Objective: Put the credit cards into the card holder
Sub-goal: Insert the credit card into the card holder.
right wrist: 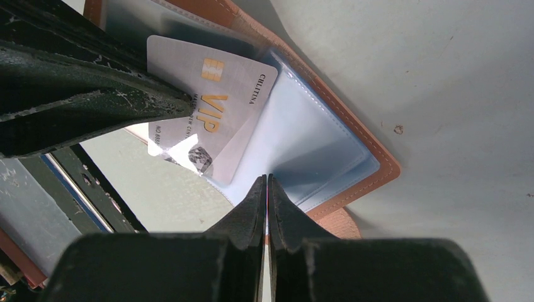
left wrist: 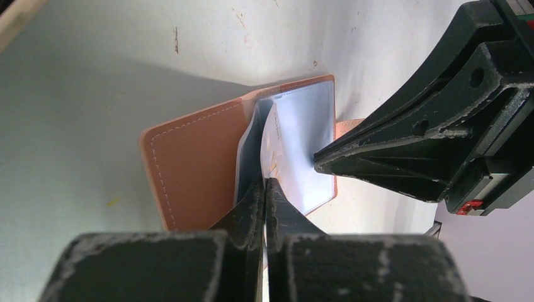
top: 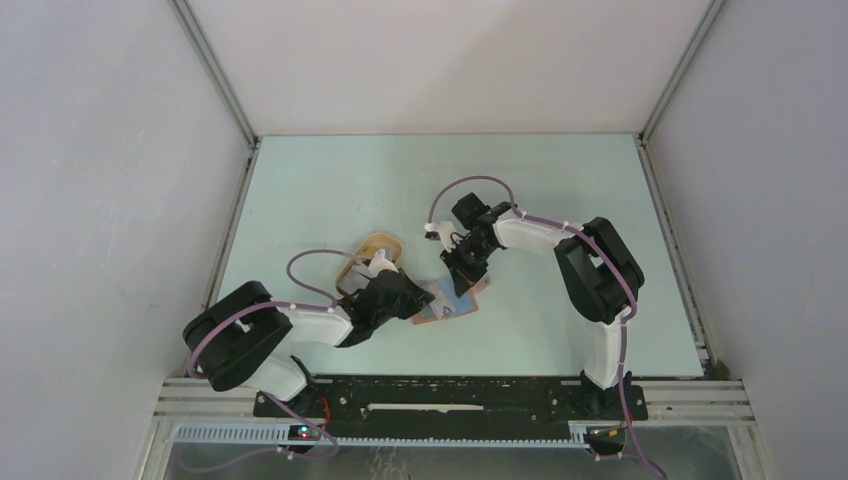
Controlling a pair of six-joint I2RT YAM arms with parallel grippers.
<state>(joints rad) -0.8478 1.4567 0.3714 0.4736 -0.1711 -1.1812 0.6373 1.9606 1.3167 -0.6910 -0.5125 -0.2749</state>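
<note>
At mid-tabletop (top: 330, 190), holder (left wrist: 189, 163) lies open. Left fingers (left wrist: 249, 211) are closed on a white card (right wrist: 208, 107) that seems partly in a slot. Right fingers (right wrist: 249, 211) press on the holder's sleeve. Step: insertion. The next move likely calls for sliding the card fully home.

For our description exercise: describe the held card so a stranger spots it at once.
On the table, near its middle, lies an open brown holder. The left gripper pinches a white card at its bluish sleeves: gold VIP lettering and a gold chip mark it.
</note>
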